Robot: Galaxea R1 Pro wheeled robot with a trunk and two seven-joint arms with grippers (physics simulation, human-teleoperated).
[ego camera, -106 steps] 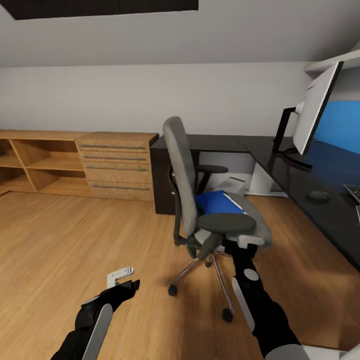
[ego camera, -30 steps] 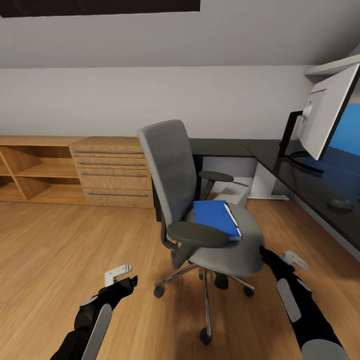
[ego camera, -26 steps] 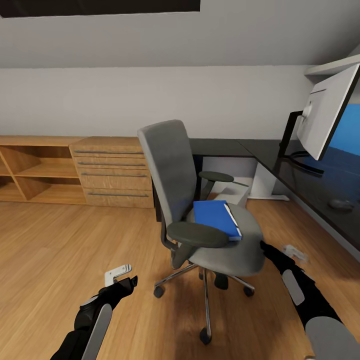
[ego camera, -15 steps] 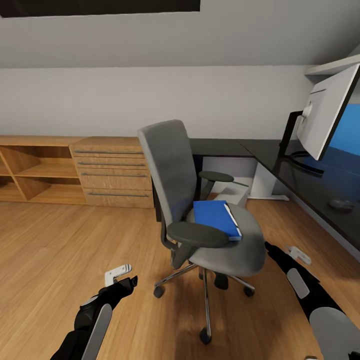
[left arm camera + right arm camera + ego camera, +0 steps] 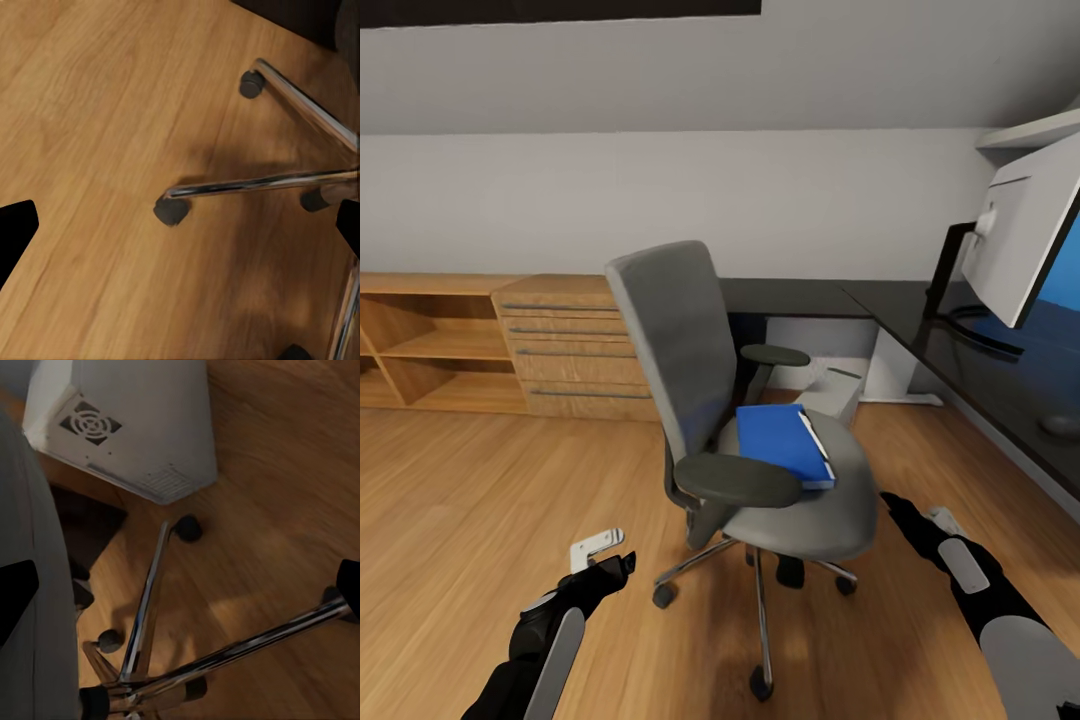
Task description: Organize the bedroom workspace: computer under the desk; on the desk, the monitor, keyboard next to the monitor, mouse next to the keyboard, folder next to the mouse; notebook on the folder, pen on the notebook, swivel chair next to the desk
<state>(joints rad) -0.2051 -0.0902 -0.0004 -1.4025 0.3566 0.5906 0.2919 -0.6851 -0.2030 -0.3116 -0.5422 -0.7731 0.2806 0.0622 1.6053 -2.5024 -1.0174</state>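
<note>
— Folder, where is it?
— Flat on the swivel chair seat, beside the near armrest; the chair stands on the wooden floor off the desk.
— Grippers?
— Left gripper hovers low over the floor, fingers spread, empty. Right gripper sits beside the seat, spread too, holding nothing. The computer lies past the chair's chrome base.

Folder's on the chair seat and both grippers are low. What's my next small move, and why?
Probably raise the right gripper toward the folder. It lies flat on the swivel chair seat, untouched, and that gripper hangs open beside the seat, nearer than the left gripper.
</note>
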